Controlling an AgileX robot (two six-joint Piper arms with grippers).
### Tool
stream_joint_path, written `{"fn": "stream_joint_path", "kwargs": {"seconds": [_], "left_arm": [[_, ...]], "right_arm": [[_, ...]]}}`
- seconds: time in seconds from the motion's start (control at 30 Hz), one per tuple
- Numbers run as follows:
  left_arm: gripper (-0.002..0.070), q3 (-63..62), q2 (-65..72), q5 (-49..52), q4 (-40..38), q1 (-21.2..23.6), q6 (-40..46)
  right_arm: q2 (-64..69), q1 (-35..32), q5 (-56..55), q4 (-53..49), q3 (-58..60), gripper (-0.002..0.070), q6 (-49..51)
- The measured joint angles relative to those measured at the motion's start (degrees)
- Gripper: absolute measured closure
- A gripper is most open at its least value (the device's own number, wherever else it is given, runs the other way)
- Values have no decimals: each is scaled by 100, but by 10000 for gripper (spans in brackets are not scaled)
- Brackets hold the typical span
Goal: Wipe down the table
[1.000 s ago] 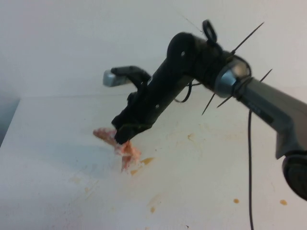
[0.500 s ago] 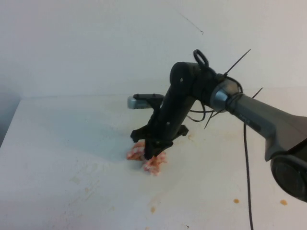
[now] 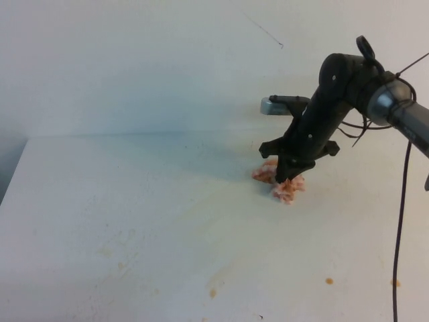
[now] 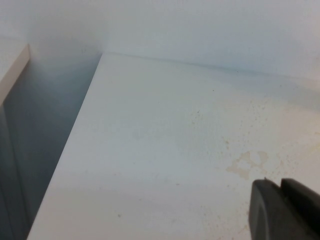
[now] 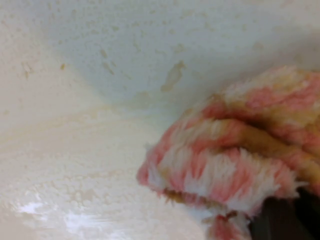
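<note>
Right gripper (image 3: 289, 178) – pointing down at the back part of the table (image 3: 134, 201), right of centre, tips at the surface. Jaws closed tight on a pink-and-white fuzzy cloth (image 3: 287, 192). The cloth is bunched under and around the tips and pressed onto the tabletop. A clump of it shows on each side of the gripper.

Right wrist view: the cloth (image 5: 235, 155) has a shaggy pile with yellow-brown soiling across the pink bands. The tabletop beside it carries a brownish fleck (image 5: 172, 76) and a pale, grainy, yellowish film.

Stains seen from the high view: two small orange spots (image 3: 329, 281) near the front edge, right of centre, and a third orange spot (image 3: 212, 292) nearer the middle of that edge. All are well apart from the cloth.

A black cable (image 3: 401, 221) hangs down along the right side, below the right arm.

Left gripper (image 4: 284, 212) – not visible from the high view. The left wrist view shows only a dark part of it, above the white tabletop near a faint tan stain (image 4: 247, 165). Open or closed: cannot tell.
</note>
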Motion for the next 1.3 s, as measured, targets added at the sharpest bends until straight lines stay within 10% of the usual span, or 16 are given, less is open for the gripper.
{"fn": "stream_joint_path", "kwargs": {"seconds": [1.3], "left_arm": [[679,0,0,0,0,0,0]], "right_arm": [[-3160,1102,-712,-1182,504,654,-1095]]}}
